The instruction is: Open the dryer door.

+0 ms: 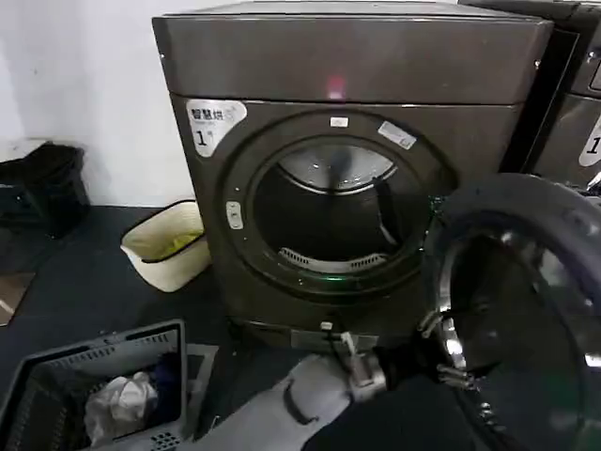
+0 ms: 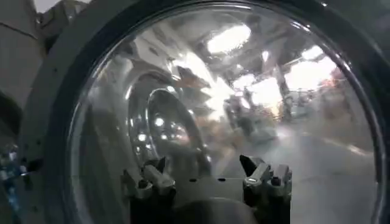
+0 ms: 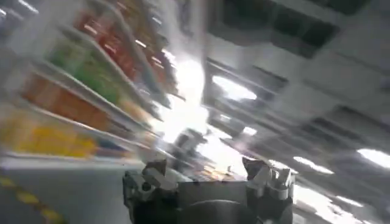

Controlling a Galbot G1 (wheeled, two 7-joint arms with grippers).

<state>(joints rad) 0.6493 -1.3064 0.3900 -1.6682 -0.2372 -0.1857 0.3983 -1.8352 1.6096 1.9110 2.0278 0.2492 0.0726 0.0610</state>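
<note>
Dryer door, head view: hung swung well out to the right of the bronze-grey dryer, drum mouth exposed, with the left gripper at its inner edge, released and clasping nothing; judged a heavy, rigid, hinged item with slippery chrome and breakable glass, best taken by the thick rim and never the bulge. Left wrist view: the gripper's spread fingers faced the bulging tinted glass inside the dark rim, apparently just short of contact. Right wrist view: the right gripper stood apart and unclenched, pointing at a blurred ceiling with lights, idle.
</note>
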